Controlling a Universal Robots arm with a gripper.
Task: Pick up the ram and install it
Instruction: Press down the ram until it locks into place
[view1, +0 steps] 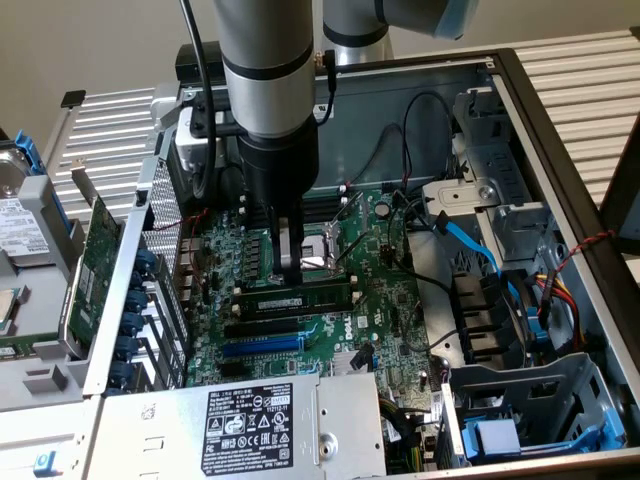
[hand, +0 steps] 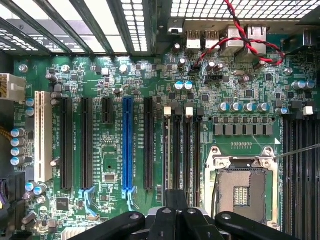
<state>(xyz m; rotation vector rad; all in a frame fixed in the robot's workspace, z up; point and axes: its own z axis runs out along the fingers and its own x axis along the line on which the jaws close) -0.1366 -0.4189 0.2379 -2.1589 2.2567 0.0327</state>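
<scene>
Right now we see the arm reaching down into the open case, with the gripper low over the board next to the CPU socket. Fingers are closed together, just above the ram, which lies seated lengthwise in a slot just in front of the socket, green edge and white label visible. Nothing else is between the fingers that we can make out. In the wrist view the gripper sits at the end of the memory slots, right over them, with the blue slot and black expansion slots beside, and the socket on the other side. Red and black wires cross the rear ports. At the exterior view's left a green card stands outside the case; a power supply sits along the near edge.
</scene>
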